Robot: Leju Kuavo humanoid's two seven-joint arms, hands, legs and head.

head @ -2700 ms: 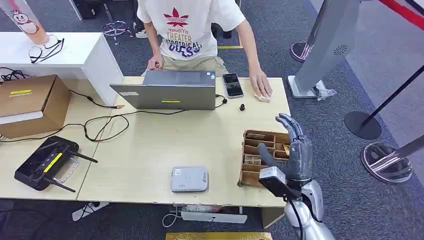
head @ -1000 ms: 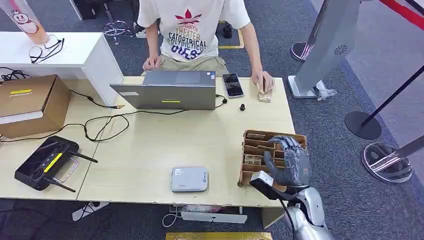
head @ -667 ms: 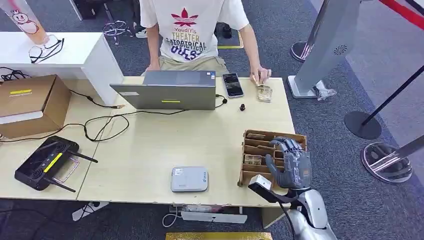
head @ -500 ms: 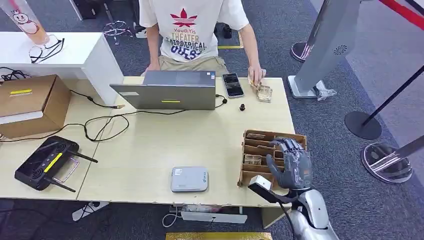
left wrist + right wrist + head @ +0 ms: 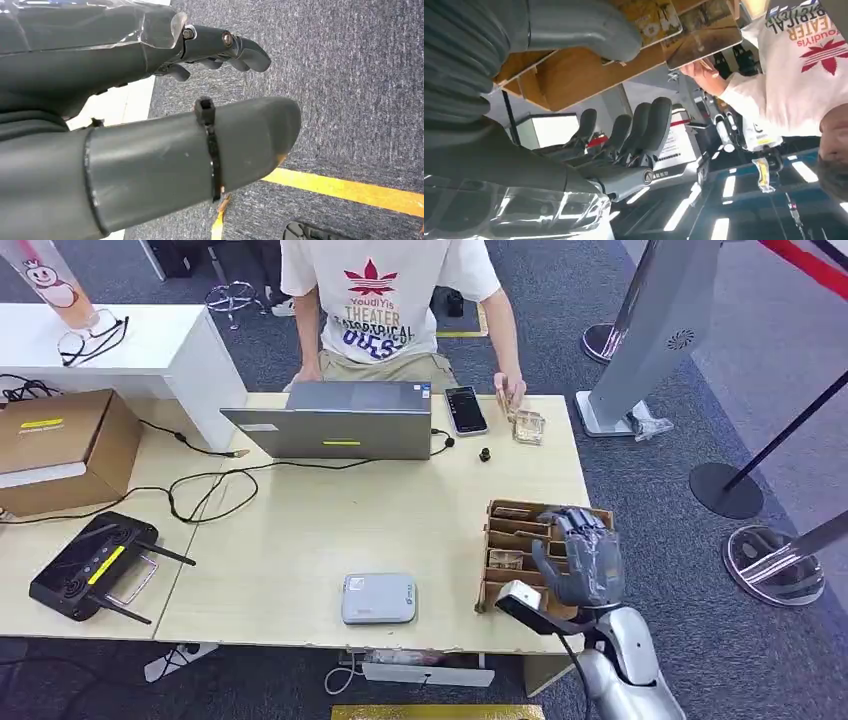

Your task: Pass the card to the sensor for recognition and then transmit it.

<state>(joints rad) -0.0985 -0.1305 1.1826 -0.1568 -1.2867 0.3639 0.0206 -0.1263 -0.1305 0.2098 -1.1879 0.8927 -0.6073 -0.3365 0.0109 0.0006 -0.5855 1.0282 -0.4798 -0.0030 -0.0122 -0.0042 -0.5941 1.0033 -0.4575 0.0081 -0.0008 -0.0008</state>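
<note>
**Right hand over the card box at the bench's right end**

The cards (image 5: 507, 559) stand in the slots of a brown cardboard box (image 5: 500, 530) near the right front corner of the bench (image 5: 300, 530); in the right wrist view cards (image 5: 659, 20) lie just beside the thick thumb; the right hand (image 5: 582, 558) sits over the box's right part, fingers held above it, and whether it has hold of a card I cannot tell; the grey sensor (image 5: 378, 598) lies flat near the front edge, left of the box and apart from it. The left hand (image 5: 200, 75) hangs above grey carpet with a yellow line, fingers (image 5: 240, 47) slightly curled and apart from the thumb, holding nothing. Across the bench a person (image 5: 385, 300) sits behind a laptop (image 5: 335, 420); a phone (image 5: 465, 410) lies beside it; the person's hand (image 5: 512, 392) is at a small stack of cards (image 5: 528, 426). A black controller (image 5: 90, 565) and a cardboard carton (image 5: 60, 445) lie at the left end.
</note>
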